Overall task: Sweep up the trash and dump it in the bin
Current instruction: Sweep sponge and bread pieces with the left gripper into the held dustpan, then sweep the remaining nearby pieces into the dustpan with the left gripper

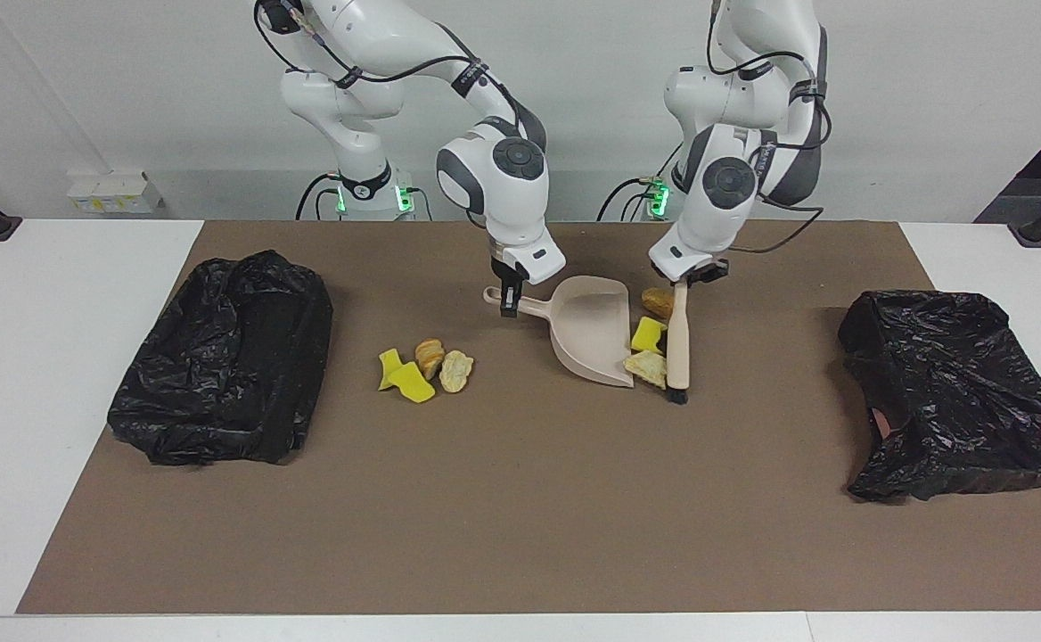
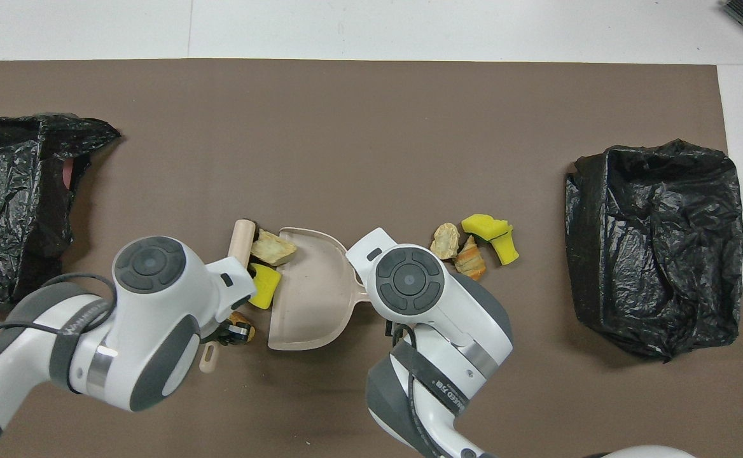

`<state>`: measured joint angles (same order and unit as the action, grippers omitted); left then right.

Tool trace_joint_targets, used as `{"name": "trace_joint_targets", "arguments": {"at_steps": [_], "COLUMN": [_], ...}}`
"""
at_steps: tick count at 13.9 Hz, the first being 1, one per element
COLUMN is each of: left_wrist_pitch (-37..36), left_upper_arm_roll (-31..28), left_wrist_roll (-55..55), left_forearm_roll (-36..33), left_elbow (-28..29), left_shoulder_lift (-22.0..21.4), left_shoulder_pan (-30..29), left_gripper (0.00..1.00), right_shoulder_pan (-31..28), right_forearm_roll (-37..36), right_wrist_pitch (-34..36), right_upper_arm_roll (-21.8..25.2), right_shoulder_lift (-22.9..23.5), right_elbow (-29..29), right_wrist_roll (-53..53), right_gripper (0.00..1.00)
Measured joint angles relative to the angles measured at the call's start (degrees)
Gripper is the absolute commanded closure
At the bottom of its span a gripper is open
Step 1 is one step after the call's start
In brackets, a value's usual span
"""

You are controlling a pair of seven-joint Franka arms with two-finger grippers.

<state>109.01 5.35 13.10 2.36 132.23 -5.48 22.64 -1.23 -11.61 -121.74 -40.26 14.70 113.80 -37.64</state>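
My right gripper (image 1: 509, 301) is shut on the handle of the beige dustpan (image 1: 592, 334), which rests on the mat; in the overhead view my wrist hides this gripper above the dustpan (image 2: 308, 292). My left gripper (image 1: 683, 278) is shut on the handle of the wooden brush (image 1: 678, 343), whose length lies along the pan's open edge. A yellow scrap (image 1: 645, 334), a beige lump (image 1: 645, 366) and a brown lump (image 1: 657, 301) sit squeezed between brush and pan. Several more trash pieces (image 1: 427, 367) lie beside the pan toward the right arm's end; they also show in the overhead view (image 2: 473, 245).
A black-bagged bin (image 1: 222, 357) stands toward the right arm's end of the brown mat (image 1: 520, 517). Another black bag (image 1: 948, 392) lies toward the left arm's end. White table (image 1: 39, 357) borders the mat.
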Motion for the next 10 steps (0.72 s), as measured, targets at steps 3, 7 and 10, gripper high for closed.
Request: {"name": "trace_joint_targets", "arguments": {"at_steps": [3,7,10], "left_wrist_pitch": [-0.78,-10.78,-18.03], "left_upper_arm_roll": [3.87,2.17,1.73], "left_wrist_roll": [7.06,8.65,14.95], "left_forearm_roll": [4.01,5.15,5.18], "left_elbow": [-0.56,-4.45,-3.69], "left_shoulder_lift": [-1.57,-6.13,-10.99], "left_shoulder_pan": [1.7,0.25,-1.31], "left_gripper": [1.0,1.0,1.0], "right_shoulder_pan": [0.0,0.0,0.0], "right_forearm_roll": [0.0,0.01,0.01], "right_wrist_pitch": [0.0,0.0,0.0], "right_upper_arm_roll": [0.0,0.01,0.01], "right_shoulder_lift": [-0.01,-0.01,-0.02], "right_elbow": [0.08,0.1,0.26], "right_wrist_roll": [0.01,0.01,-0.19], "right_gripper": [1.0,1.0,1.0]}}
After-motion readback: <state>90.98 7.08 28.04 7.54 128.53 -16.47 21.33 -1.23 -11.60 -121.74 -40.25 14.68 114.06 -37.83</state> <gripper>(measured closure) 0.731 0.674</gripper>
